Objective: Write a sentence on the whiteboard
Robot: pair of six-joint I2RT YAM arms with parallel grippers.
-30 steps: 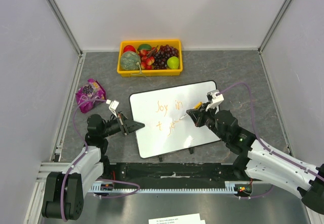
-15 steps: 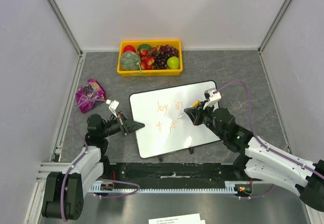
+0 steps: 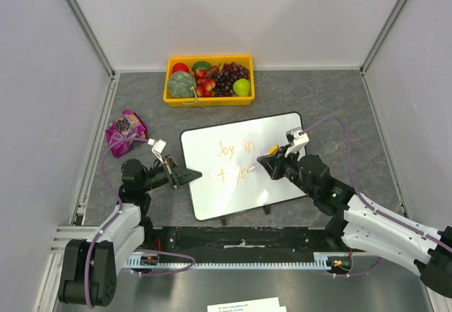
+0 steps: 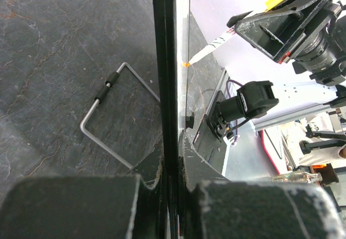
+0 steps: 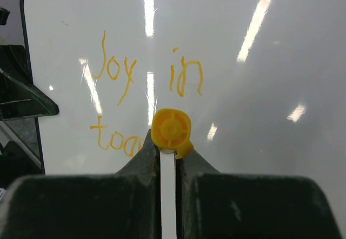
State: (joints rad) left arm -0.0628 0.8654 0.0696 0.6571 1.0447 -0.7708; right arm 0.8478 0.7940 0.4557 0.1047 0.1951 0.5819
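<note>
Left fingers clamp the left edge of the whiteboard; right fingers grip a yellow-capped marker, its tip on the board at the half-written sentence.

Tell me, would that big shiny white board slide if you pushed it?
Probably, if freed: the glossy white black-framed whiteboard rests on a grey table, and the left hand pinches its edge, perhaps to steady it. It looks stiff: its edges run straight.
</note>
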